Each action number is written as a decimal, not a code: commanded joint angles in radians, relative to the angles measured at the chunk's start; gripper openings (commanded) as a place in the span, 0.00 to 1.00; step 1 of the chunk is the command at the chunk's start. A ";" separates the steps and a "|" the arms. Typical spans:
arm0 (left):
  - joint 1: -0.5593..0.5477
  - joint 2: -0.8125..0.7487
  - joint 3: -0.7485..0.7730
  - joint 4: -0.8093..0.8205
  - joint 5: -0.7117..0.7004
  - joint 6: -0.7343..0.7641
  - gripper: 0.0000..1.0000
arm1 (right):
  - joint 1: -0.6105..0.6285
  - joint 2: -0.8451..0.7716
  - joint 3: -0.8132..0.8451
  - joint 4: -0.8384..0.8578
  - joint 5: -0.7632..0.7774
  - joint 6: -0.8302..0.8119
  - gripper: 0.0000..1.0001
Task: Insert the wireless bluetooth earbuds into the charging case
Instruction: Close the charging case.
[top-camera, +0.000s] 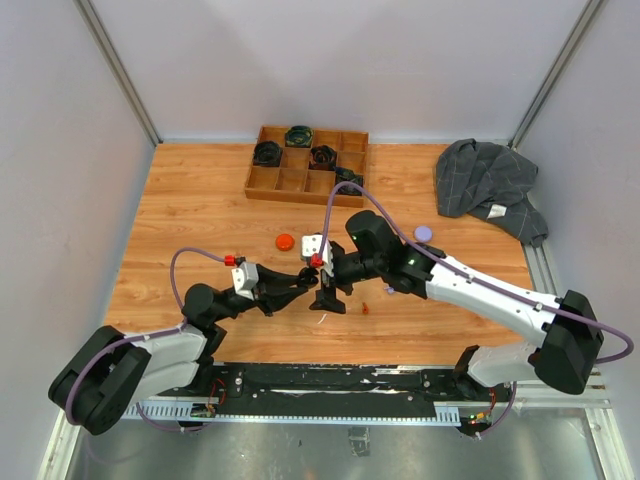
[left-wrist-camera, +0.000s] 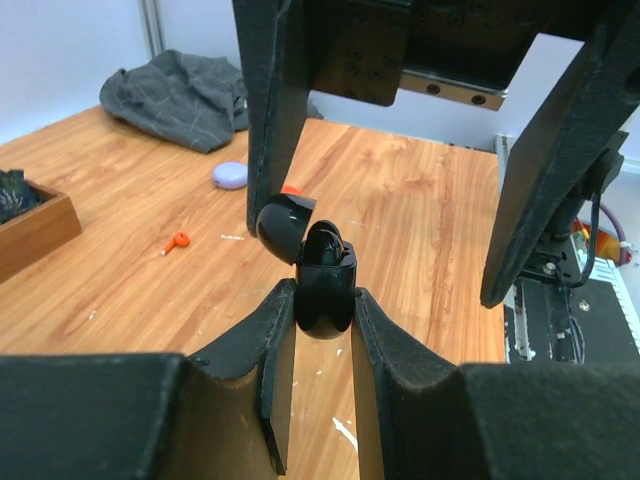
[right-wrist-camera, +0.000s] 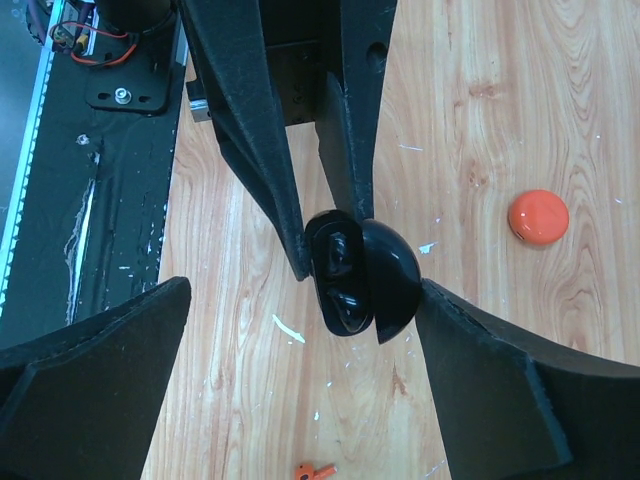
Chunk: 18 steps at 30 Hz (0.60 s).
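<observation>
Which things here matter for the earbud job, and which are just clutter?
Job: open black case in left gripper, orange earbud, orange case, lavender case.
Clutter: grey cloth, wooden tray, white slivers.

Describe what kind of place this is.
Probably a lab robot test cell: wood tabletop boxed in by plain white panels, two arms bolted to a front rail, compartment tray of dark rolled-up cloths at the back.
</observation>
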<state>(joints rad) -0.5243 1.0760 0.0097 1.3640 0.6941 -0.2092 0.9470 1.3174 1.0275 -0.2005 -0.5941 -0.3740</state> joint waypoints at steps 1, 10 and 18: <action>0.001 -0.010 0.034 -0.062 -0.065 0.028 0.00 | -0.011 -0.021 0.026 -0.042 -0.014 -0.017 0.93; 0.001 0.006 0.040 -0.078 -0.094 0.026 0.00 | -0.020 -0.088 -0.022 -0.039 0.071 -0.006 0.93; 0.001 0.031 0.075 -0.165 -0.209 -0.019 0.00 | -0.027 -0.153 -0.117 0.058 0.306 0.070 0.95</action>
<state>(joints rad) -0.5243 1.0924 0.0406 1.2510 0.5823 -0.2070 0.9466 1.2098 0.9672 -0.2047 -0.4438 -0.3573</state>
